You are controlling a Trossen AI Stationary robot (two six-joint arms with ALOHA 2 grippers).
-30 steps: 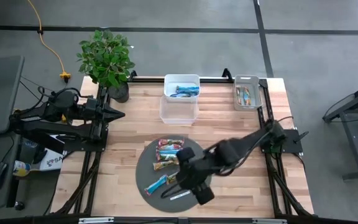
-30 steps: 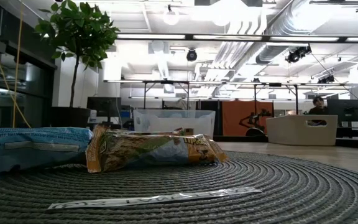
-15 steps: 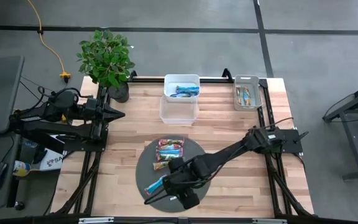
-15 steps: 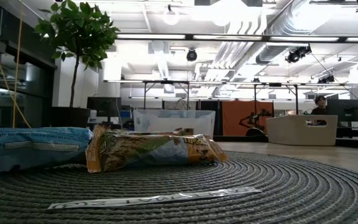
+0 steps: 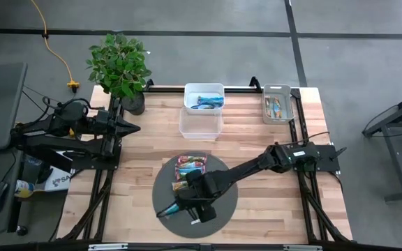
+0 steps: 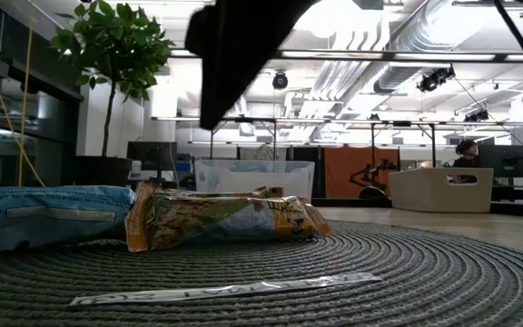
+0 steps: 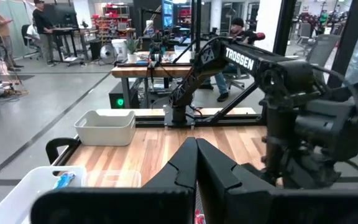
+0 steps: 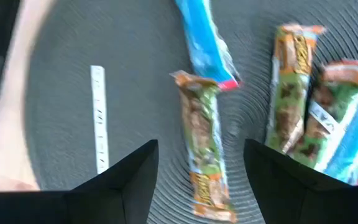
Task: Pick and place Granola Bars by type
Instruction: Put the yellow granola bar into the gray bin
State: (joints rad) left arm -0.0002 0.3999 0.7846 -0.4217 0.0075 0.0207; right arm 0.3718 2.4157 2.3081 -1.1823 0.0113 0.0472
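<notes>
On the round grey mat [image 5: 165,188] lie several granola bars. In the right wrist view a tan-and-green bar [image 8: 204,143] lies between the fingers of my open right gripper [image 8: 201,155], untouched. A blue bar [image 8: 204,43] is just beyond it, and another tan-and-green bar [image 8: 291,93] and red-and-blue wrappers [image 8: 347,118] are beside it. From above, the right gripper [image 5: 185,203] hovers over the mat next to the blue bar [image 5: 171,208]. In the low view the blue bar [image 6: 44,218] and tan-and-green bar [image 6: 225,222] rest flat on the mat. My left gripper [image 5: 135,127] waits shut at the table's left.
A thin white strip [image 8: 98,118] lies on the mat near the bars. At the far edge stand a clear bin holding blue bars [image 5: 204,97], an empty clear bin [image 5: 201,123] and a grey bin with bars [image 5: 278,104]. A potted plant [image 5: 121,66] is at the far left corner.
My right gripper has come down over the mat's near part, shifting slightly left, ending over the bars by the blue one; its arm now shows at the top of the low view. The bars have stayed put.
</notes>
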